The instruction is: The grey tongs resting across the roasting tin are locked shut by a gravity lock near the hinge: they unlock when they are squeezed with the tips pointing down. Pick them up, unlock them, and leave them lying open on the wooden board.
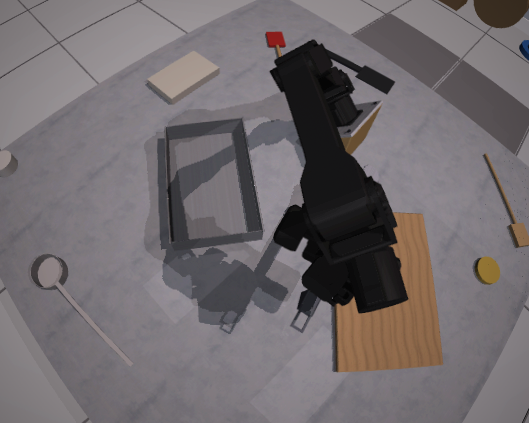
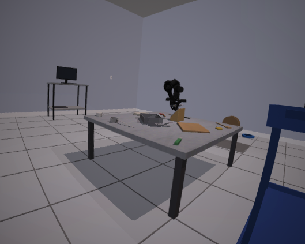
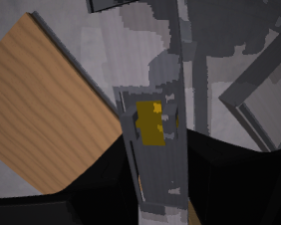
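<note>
Grey tongs (image 3: 155,152) | clamped in end effector (image 3: 163,186) | beside board (image 3: 50,109) edge

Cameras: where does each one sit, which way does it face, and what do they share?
Top: overhead, looking down on the table, tin, board; the arm shows.
Exterior: across the room, low, facing the table corner; the whole arm shows, small.
Wrist: on the arm, looking down along the tongs that the tool is shut on.
Shared: top and wrist both show board and tongs.
</note>
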You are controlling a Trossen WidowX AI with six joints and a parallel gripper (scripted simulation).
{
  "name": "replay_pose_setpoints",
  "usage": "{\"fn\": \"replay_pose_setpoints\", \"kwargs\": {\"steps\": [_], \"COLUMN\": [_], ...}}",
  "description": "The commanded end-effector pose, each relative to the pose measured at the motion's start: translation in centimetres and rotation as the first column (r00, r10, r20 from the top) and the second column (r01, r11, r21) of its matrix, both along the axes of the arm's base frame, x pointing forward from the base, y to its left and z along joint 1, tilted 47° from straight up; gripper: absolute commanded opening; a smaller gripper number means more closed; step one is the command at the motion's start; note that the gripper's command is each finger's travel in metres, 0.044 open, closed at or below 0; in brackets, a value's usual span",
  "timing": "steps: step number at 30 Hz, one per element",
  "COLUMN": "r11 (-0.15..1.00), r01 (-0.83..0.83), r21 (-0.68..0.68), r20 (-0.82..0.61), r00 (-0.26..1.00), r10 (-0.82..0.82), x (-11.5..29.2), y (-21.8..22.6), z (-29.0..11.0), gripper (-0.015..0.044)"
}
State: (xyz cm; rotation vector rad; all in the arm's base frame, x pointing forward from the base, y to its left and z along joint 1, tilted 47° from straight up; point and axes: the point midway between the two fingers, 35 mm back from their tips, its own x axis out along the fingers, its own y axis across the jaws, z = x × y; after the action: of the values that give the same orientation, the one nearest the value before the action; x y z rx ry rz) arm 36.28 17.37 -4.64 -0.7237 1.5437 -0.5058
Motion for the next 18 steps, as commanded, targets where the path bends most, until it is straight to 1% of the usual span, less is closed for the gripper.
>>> {"fn": "replay_pose_setpoints", "kwargs": {"steps": [1,7,14,18], "r11": [0.997,0.982,0.95,0.942], "r01": [-0.079,-0.188,-0.306,-0.33], "r21": [0.016,0.032,0.055,0.061], "r20": [-0.077,-0.187,-0.31,-0.334], "r00": [0.994,0.964,0.9,0.883], "r10": [0.08,0.19,0.308,0.33], "x": [-2.0,-5.3,-9.9,-11.0], "y": [2.8,6.2,9.2,9.7], "z": [-2.4,-5.8,-9.8,-10.6], "gripper": [-0.015,-0.015,-0.015,-0.015]}}
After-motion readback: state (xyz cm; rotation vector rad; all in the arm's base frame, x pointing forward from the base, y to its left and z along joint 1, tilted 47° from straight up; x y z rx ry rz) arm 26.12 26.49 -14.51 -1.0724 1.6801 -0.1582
